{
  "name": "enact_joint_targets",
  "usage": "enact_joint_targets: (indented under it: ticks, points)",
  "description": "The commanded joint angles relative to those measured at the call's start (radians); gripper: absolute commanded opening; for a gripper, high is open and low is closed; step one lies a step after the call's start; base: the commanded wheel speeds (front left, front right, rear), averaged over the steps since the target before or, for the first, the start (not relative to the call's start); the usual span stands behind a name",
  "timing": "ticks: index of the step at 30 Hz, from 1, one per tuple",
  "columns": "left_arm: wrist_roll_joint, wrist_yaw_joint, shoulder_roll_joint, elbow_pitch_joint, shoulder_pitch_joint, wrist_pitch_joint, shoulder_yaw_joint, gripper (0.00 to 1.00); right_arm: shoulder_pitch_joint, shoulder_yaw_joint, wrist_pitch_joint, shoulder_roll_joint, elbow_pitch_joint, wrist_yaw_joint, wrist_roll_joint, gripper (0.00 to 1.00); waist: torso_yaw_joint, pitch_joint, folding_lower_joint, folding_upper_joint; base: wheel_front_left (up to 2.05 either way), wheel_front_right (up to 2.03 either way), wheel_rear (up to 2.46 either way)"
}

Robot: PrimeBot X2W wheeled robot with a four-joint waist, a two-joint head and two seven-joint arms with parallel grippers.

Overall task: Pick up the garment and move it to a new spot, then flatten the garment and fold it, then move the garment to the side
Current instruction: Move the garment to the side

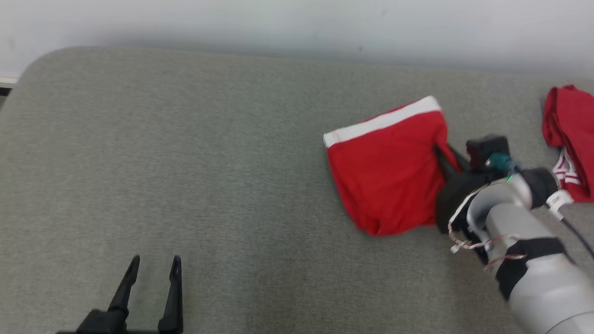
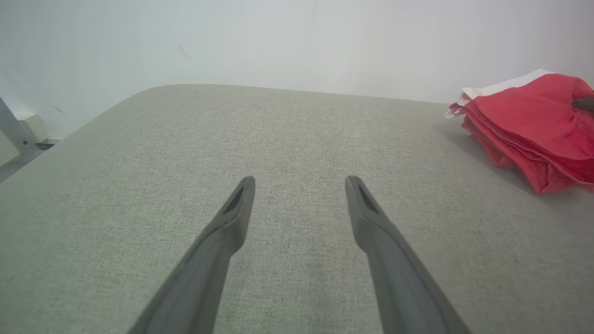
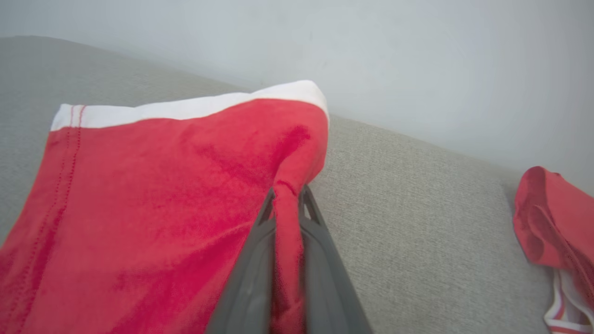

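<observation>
The garment [image 1: 386, 170] is red with a white band, folded into a compact shape on the grey cushion at centre right. My right gripper [image 1: 438, 151] is shut on its right edge; in the right wrist view a ridge of red cloth [image 3: 285, 222] runs pinched between the two dark fingers of the right gripper [image 3: 286, 194]. The same garment [image 2: 533, 125] lies at the far right of the left wrist view. My left gripper [image 1: 155, 262] stands open at the lower left over bare cushion, well away from the garment; in its own view the left gripper [image 2: 299, 183] holds nothing.
A second red garment [image 1: 582, 142] with white trim lies crumpled at the right edge, also as a red heap [image 3: 552, 227] in the right wrist view. The grey cushion [image 1: 178, 158] has a rounded far-left corner and meets a white wall [image 1: 302, 19] behind.
</observation>
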Motion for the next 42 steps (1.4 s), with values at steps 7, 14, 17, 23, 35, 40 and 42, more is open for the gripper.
enact_joint_targets:
  ticks: [7,14,17,23,35,40,42]
  points:
    - [0.022,-0.02,-0.001,-0.046,-0.086,-0.003,-0.013,1.0,-0.115,0.095,0.047,-0.111,-0.042,-0.003,0.046,0.0,-0.094,0.117,-0.0001,-0.0001,0.0,0.0,0.0]
    - [0.045,-0.032,0.0,-0.095,-0.149,-0.003,-0.016,1.0,-0.226,0.171,0.085,-0.207,-0.085,-0.003,0.095,0.0,-0.143,0.229,-0.0001,-0.0001,0.0,0.0,0.0]
    - [0.055,-0.037,0.009,-0.116,-0.163,-0.003,-0.021,1.0,-0.264,0.198,0.1,-0.244,-0.1,-0.003,0.108,0.0,-0.166,0.265,-0.0001,-0.0001,0.0,0.0,0.0]
    - [0.054,-0.037,0.022,-0.16,-0.173,-0.003,-0.013,1.0,-0.327,0.259,0.14,-0.334,-0.143,-0.003,0.132,0.0,-0.21,0.303,-0.0001,-0.0001,0.0,0.0,0.0]
    - [0.049,-0.036,0.075,-0.258,-0.199,-0.003,-0.047,1.0,-0.438,0.315,0.217,-0.49,-0.215,-0.003,0.171,0.0,-0.27,0.382,-0.0001,-0.0001,0.0,0.0,0.0]
    - [0.047,-0.036,0.089,-0.295,-0.201,-0.003,-0.047,1.0,-0.48,0.33,0.226,-0.535,-0.204,-0.003,0.136,0.0,-0.27,0.413,-0.0001,-0.0001,0.0,0.0,0.0]
    - [0.048,-0.036,0.093,-0.309,-0.199,-0.003,-0.042,1.0,-0.494,0.335,0.223,-0.554,-0.197,-0.003,0.114,0.0,-0.272,0.42,-0.0001,-0.0001,0.0,0.0,0.0]
